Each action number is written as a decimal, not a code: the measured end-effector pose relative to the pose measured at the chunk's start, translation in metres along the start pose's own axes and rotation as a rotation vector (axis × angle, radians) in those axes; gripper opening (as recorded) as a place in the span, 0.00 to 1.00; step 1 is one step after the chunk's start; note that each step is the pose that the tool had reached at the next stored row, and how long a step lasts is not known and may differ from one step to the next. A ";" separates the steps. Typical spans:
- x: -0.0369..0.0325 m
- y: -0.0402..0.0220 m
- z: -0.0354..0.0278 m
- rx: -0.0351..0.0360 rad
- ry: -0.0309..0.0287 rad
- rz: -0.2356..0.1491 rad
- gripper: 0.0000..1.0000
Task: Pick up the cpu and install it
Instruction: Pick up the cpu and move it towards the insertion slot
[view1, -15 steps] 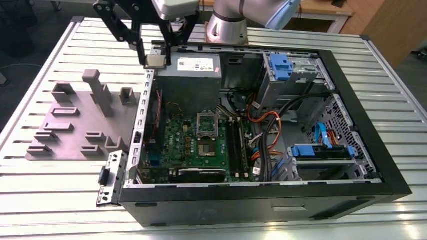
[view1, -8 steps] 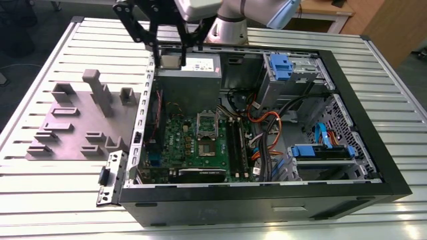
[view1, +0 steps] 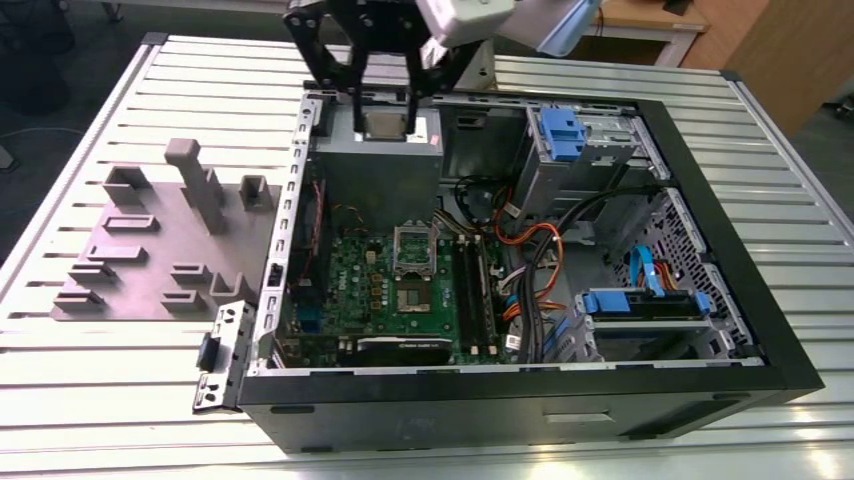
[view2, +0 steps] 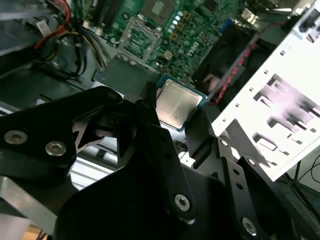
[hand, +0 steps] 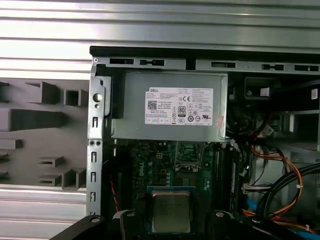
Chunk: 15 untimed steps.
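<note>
The cpu (view1: 386, 123), a small square chip with a dull silver top, hangs above the far end of the open computer case, over the grey power supply (view1: 375, 166). My gripper (view1: 386, 112) is shut on the cpu, with a black finger on each of two opposite edges. Both wrist views show the same grip on the cpu (view2: 177, 103) (hand: 170, 211). The green motherboard (view1: 358, 290) lies lower in the case. Its metal socket frame (view1: 414, 246) (hand: 189, 155) stands open, clearly apart from the chip.
A grey plastic fixture tray (view1: 147, 250) lies at the exterior view's left of the case. Inside the case are blue drive cages (view1: 561, 130), orange cables (view1: 527, 250) and memory slots (view1: 474, 290). The black case wall (view1: 534, 390) rings the board. All of it rests on a slatted metal table (view1: 120, 400).
</note>
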<state>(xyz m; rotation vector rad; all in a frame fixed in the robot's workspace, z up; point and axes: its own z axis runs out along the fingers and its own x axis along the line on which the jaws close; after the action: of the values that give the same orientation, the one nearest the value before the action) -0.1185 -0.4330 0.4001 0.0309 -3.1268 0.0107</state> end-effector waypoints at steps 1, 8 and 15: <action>-0.0045 -0.0002 0.0000 0.0000 -0.0001 0.000 0.47; -0.0283 -0.0012 0.0000 0.0000 0.0000 0.000 0.47; -0.0357 -0.0034 0.0004 -0.0003 0.0001 0.015 0.47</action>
<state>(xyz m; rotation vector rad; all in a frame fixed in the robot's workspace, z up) -0.0828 -0.4357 0.3992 0.0070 -3.1269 0.0105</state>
